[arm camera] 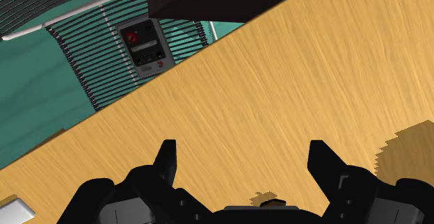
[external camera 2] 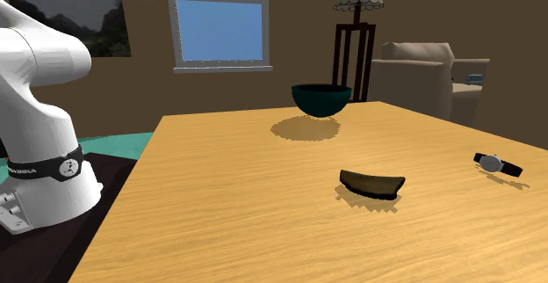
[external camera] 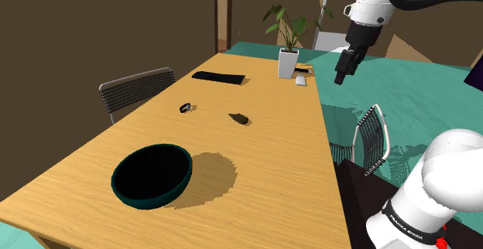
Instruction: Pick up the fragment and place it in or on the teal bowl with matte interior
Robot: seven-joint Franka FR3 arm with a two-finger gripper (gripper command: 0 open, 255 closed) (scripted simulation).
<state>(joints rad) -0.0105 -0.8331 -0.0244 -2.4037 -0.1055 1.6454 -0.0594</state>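
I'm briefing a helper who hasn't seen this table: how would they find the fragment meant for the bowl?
Start at the long wooden table. Near its middle, between the teal bowl and the potted plant, lies the fragment. It is a small dark brown curved shard, unlike the strapped wristwatch nearby.

- My arm links [external camera: 457, 170]: white, smooth, rounded shells.
- My joint band [external camera 2: 44, 167]: black ring, small white lettering and logo.
- Beside that band: one red mark [external camera: 441, 242].
- My gripper [arm camera: 241, 149]: all black, two blocky fingers [arm camera: 167, 161].
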